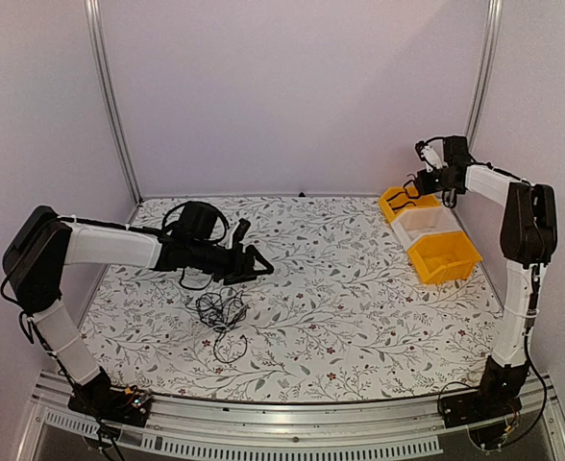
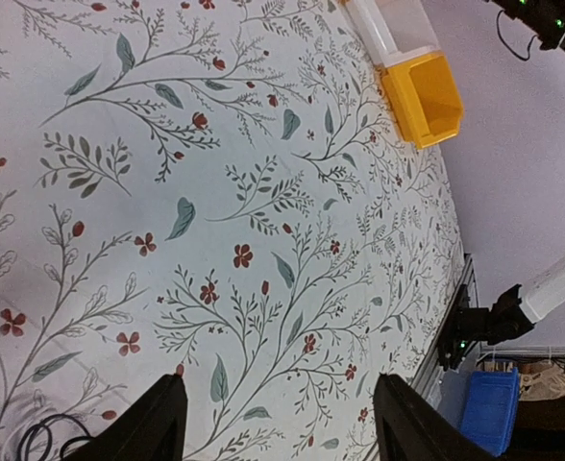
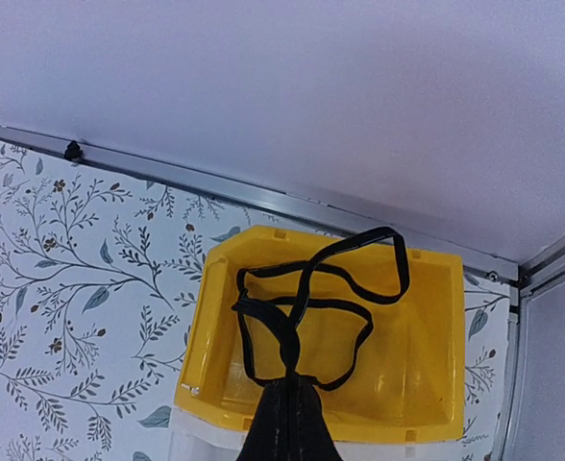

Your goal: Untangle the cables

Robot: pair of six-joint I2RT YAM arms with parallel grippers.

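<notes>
Our right gripper (image 3: 287, 384), clenched on one looped cable (image 3: 289, 351), hangs it over the yellow bin (image 3: 427, 384) at the far right corner of the table (image 1: 359, 317). Our left gripper (image 1: 252, 261), jaws spread and empty, hovers toward the left edge, just beyond the tangle of cables (image 1: 220, 309) lying nearer the front edge. The risks, as we judge them: the springy loop could catch the bin's rim on release and spill out, or snag a finger; a careless grab could tighten the tangle's knots.
</notes>
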